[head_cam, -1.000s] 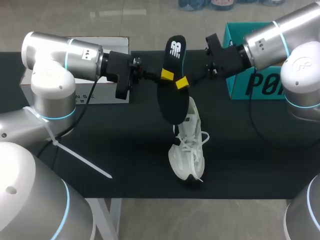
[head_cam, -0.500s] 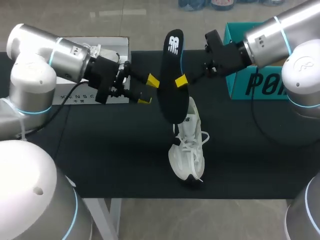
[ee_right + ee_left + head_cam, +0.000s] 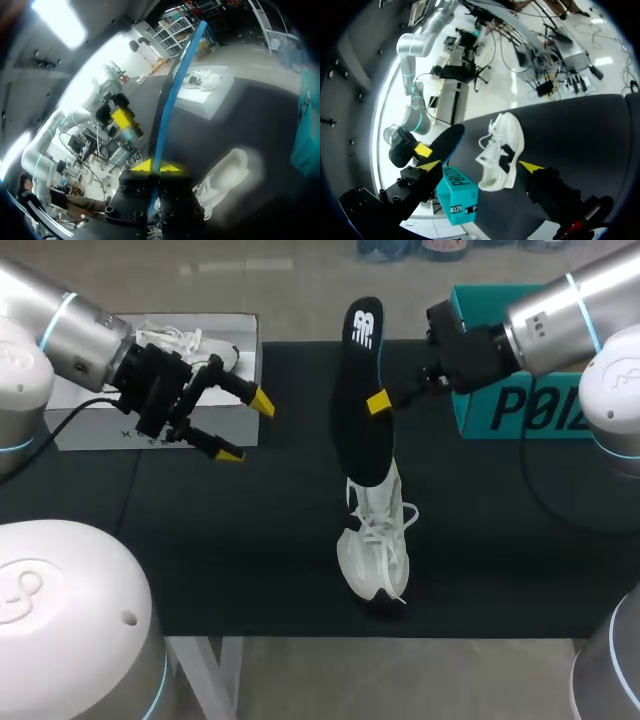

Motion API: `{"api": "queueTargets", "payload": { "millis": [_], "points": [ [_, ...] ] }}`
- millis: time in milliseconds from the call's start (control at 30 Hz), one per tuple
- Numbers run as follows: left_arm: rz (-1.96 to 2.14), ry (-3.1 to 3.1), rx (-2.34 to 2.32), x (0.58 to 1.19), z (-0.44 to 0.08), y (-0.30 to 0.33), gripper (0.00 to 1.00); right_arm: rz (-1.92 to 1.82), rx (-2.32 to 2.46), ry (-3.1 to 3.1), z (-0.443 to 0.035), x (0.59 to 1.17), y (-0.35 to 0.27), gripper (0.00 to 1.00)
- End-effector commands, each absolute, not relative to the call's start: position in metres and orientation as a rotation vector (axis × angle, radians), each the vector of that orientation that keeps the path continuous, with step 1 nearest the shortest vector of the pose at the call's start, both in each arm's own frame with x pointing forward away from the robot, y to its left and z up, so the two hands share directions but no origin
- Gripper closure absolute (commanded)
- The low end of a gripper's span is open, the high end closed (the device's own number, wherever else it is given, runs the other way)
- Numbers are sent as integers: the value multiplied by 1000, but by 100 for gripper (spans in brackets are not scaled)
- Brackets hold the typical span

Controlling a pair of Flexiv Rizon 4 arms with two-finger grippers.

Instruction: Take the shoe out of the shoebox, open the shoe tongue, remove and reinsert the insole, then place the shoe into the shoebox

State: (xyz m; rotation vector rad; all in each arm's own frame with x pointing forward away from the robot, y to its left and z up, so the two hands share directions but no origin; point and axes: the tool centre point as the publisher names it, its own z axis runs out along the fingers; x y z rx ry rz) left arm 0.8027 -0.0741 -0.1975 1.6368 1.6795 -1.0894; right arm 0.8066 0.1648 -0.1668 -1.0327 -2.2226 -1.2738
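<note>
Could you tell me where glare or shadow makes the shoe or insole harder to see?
Head view: even light, the shoe bright on the dark table, a small shadow under it. Left wrist view: shoe clear, the insole in silhouette. Right wrist view: shoe washed out by glare.

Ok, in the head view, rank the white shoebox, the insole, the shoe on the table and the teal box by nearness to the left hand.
1. white shoebox, beside the left hand.
2. insole, held up mid-table.
3. shoe, near the table's front.
4. teal box, far right.
</note>
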Motion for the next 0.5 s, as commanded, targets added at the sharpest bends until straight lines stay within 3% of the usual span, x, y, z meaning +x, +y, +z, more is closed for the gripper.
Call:
{"api": "queueTargets", "payload": {
  "millis": [33,500],
  "points": [
    [-1077,1690,1646,800,-195,-73,0,-1281,-1044,-2219,-169,808,162,100],
    [-1077,1690,1646,800,-195,-73,0,-1274,-1063,-2211,-166,807,166,100]
  ]
}}
